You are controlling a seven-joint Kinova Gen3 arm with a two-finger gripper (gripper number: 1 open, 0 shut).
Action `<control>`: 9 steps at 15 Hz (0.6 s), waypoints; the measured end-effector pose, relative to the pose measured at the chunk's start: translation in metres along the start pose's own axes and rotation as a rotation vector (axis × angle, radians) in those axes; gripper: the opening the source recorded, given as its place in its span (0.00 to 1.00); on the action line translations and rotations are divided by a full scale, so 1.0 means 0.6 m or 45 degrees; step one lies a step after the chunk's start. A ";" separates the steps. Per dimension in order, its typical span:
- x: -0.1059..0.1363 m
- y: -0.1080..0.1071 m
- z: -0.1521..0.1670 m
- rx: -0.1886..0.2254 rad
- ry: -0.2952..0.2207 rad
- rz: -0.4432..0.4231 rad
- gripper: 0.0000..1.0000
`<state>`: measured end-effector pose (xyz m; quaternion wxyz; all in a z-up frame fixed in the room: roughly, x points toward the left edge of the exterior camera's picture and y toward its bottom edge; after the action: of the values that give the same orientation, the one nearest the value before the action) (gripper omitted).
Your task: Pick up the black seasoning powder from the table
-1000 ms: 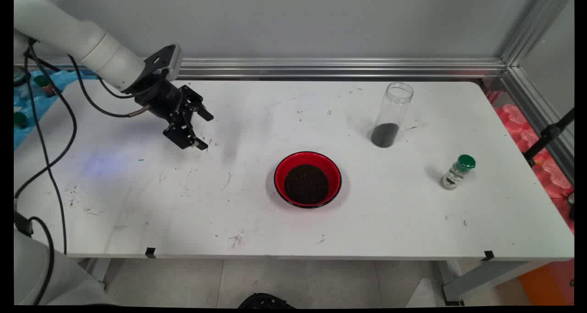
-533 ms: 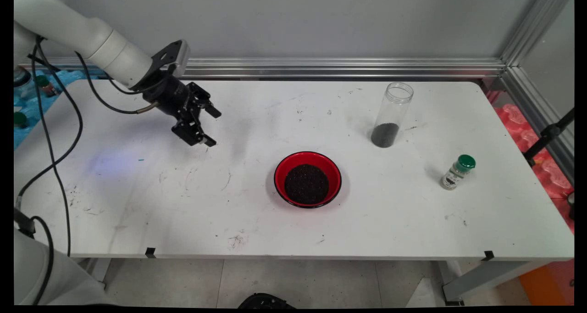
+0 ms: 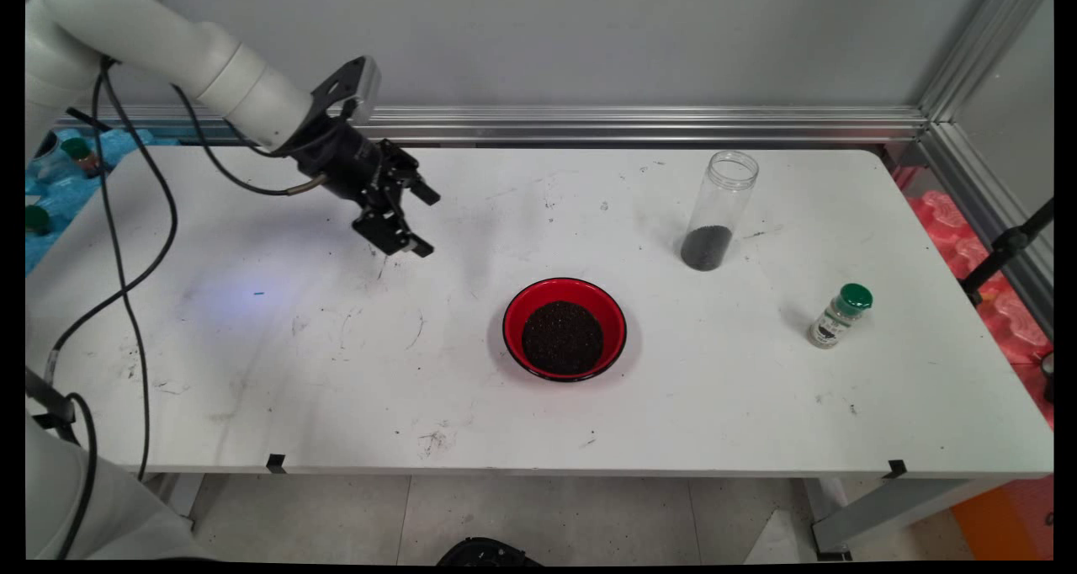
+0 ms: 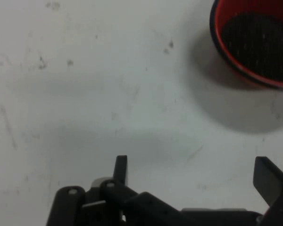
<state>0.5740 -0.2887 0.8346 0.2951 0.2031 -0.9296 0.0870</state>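
Main view | gripper (image 3: 425,223) empty, spread | red bowl (image 3: 565,328), dark grains

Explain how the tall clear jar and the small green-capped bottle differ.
The tall clear plastic jar stands open, without a lid; the small green-capped bottle is closed. The jar is much taller and wider than the bottle. The jar stands farther back on the white table; the bottle is nearer and further right. Both stand untouched.
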 end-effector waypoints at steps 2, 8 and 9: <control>0.011 -0.001 0.007 -0.001 0.015 -0.008 1.00; 0.054 -0.004 0.039 -0.008 0.073 -0.043 1.00; 0.062 -0.005 0.045 -0.009 0.083 -0.046 1.00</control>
<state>0.5340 -0.3108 0.8346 0.3274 0.2158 -0.9160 0.0849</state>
